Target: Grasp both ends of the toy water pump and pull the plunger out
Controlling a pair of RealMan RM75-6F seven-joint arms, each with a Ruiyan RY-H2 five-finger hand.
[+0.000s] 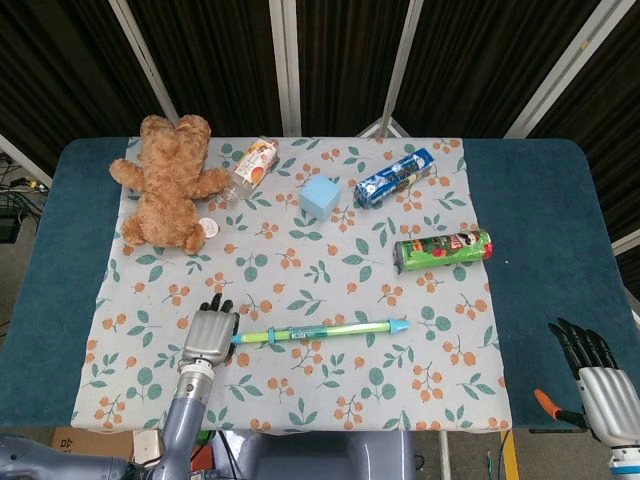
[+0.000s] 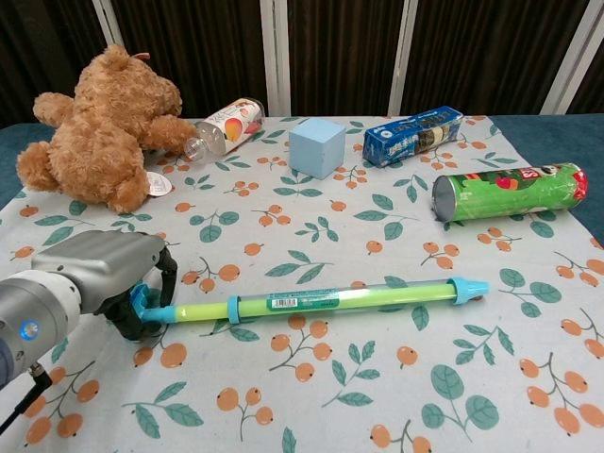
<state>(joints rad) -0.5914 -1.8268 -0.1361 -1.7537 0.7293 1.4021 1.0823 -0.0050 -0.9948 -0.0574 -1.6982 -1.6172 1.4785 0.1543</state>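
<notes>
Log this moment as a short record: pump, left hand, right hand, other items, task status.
pump: toy water pump lies on the floral cloth, handle end to the left, nozzle tip to the right
left hand: left hand has its fingers wrapped around the pump's handle end
right hand: right hand is off the table's near right corner, fingers spread, holding nothing
other items: teddy bear, bottle, blue cube, cookie pack, green chips can
task status: one end gripped; nozzle end not yet held
</notes>
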